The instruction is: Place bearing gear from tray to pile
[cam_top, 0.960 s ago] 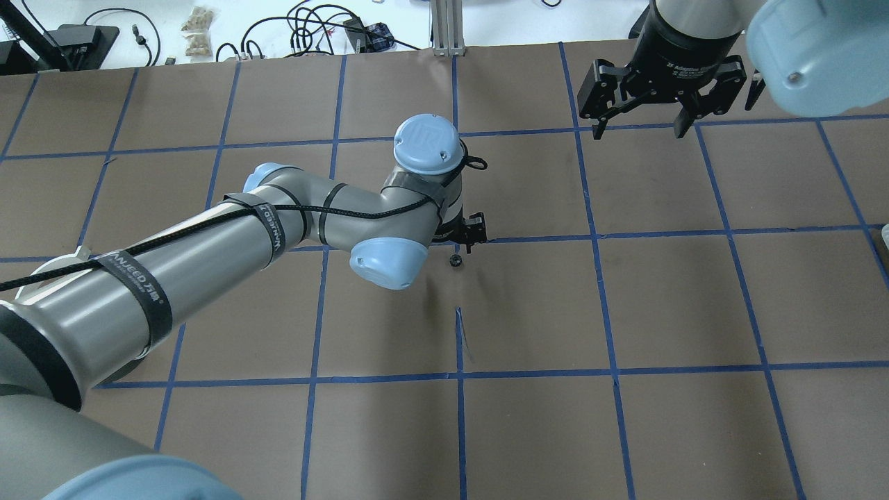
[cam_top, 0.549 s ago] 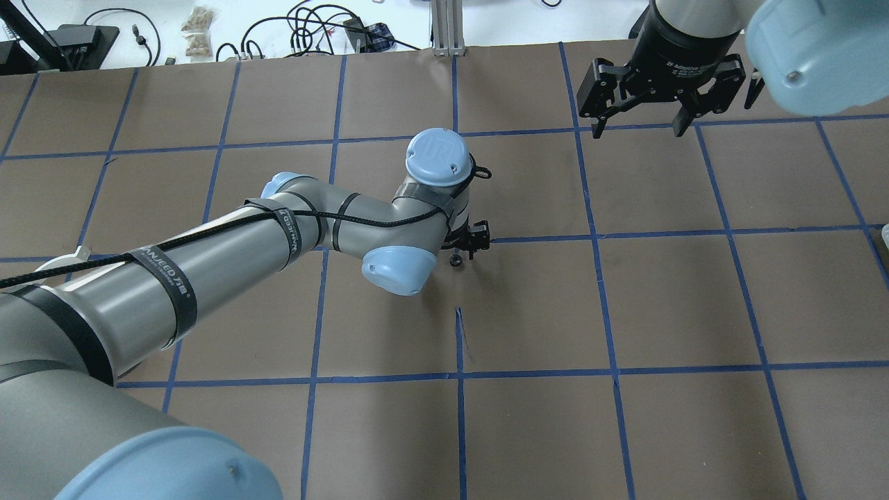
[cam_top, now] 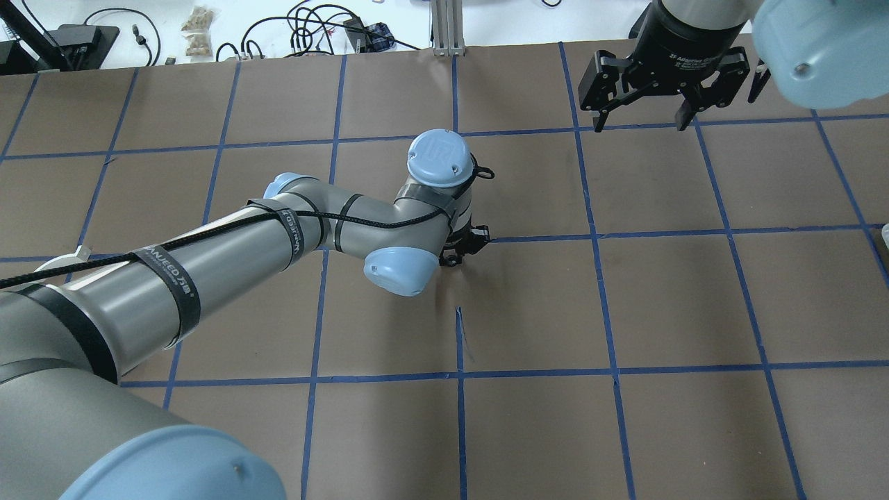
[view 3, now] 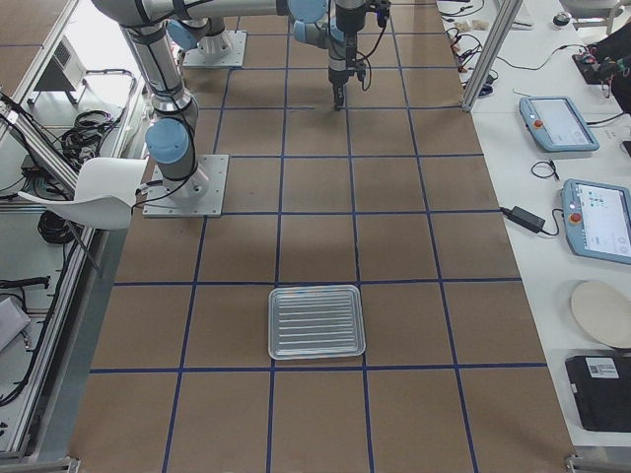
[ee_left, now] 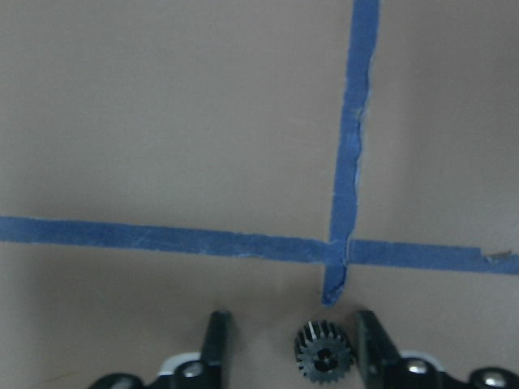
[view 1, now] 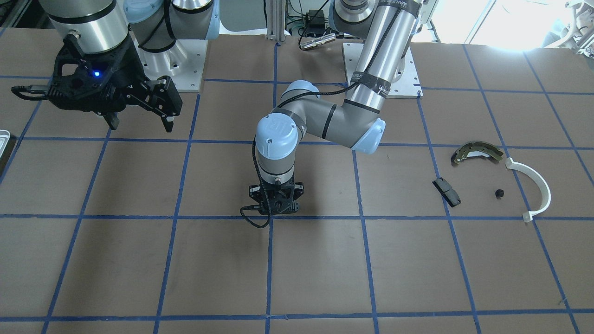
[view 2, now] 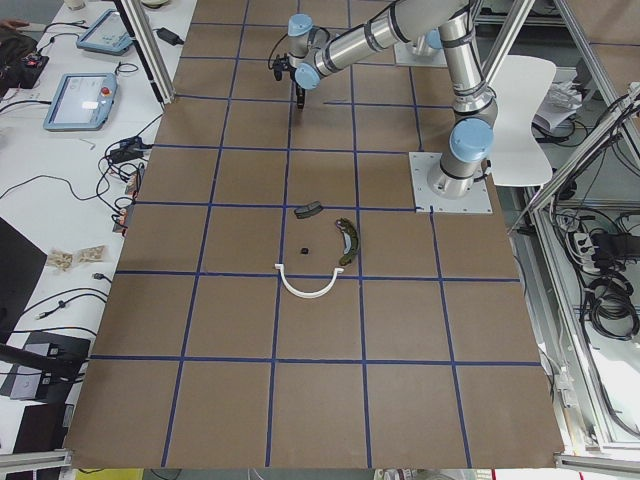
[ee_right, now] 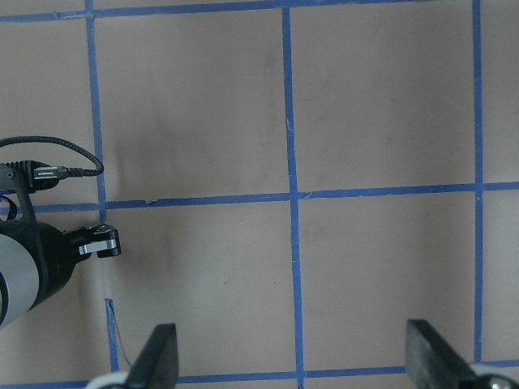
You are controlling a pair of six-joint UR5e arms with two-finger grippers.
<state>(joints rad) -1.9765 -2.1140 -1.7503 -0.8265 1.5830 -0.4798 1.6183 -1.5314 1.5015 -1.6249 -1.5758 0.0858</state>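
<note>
The bearing gear (ee_left: 324, 359), small, black and toothed, lies on the brown table beside a blue tape cross. My left gripper (ee_left: 292, 324) is closing, low over it; the gear sits between the fingers, close to the right-hand finger (ee_left: 369, 344). This gripper also shows in the front view (view 1: 277, 206) and the overhead view (cam_top: 467, 244). My right gripper (cam_top: 639, 114) is open and empty, raised at the far right. The tray (view 3: 315, 322) is empty. The pile holds a brake shoe (view 1: 478, 152), a white arc (view 1: 533, 185), a black block (view 1: 446, 191) and a small black gear (view 1: 500, 193).
Blue tape lines grid the brown table. The tray's edge (view 1: 3, 139) shows at the front view's left border. Cables, tablets and boxes lie on side benches beyond the table's edge. The left arm's wrist (cam_top: 396, 267) hangs over the middle of the table.
My left gripper has come down over the bearing gear, which now sits between its fingers and is hidden in the overhead view. The right gripper has hardly moved.
</note>
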